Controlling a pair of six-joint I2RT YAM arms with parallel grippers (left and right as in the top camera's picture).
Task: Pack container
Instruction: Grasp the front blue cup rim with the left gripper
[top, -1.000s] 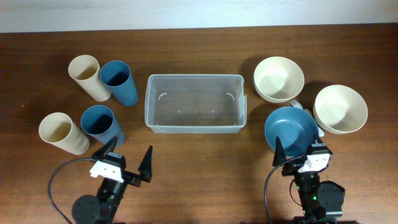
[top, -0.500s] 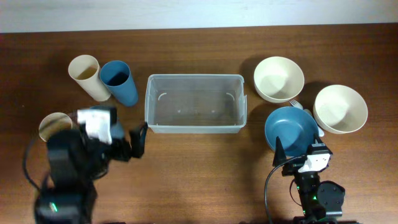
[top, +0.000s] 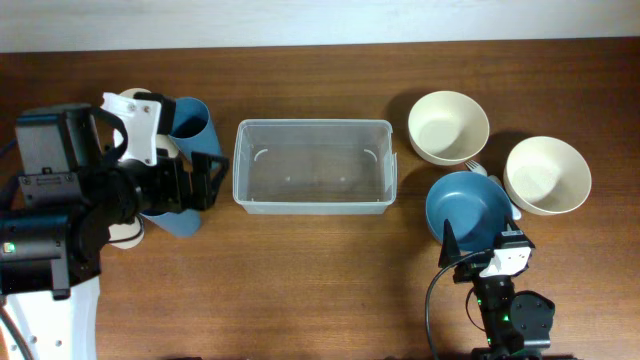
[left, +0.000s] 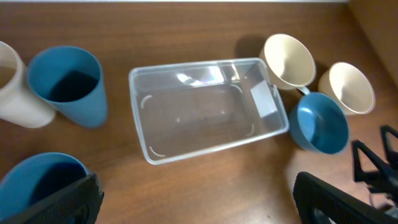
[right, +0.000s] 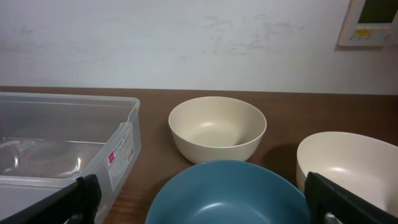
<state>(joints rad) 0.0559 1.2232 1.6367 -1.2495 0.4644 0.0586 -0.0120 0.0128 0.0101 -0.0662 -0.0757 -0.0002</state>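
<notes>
Table: dark brown wood (top: 320, 270), and it fills almost the whole overhead view, grain running side to side.
Wall: off-white and plain (right: 186, 37), rising right behind the table's far edge; faint scuffs and smudges show in the right wrist view.
Wall panel: up in the right corner, a small pale box (right: 372, 22) is mounted on that wall, cut off by the frame.
Light: soft and even, with short gentle shadows on the wood.
Beyond the table: a lighter brown surface (left: 380, 31) in the left wrist view's corner; can't tell what.
</notes>
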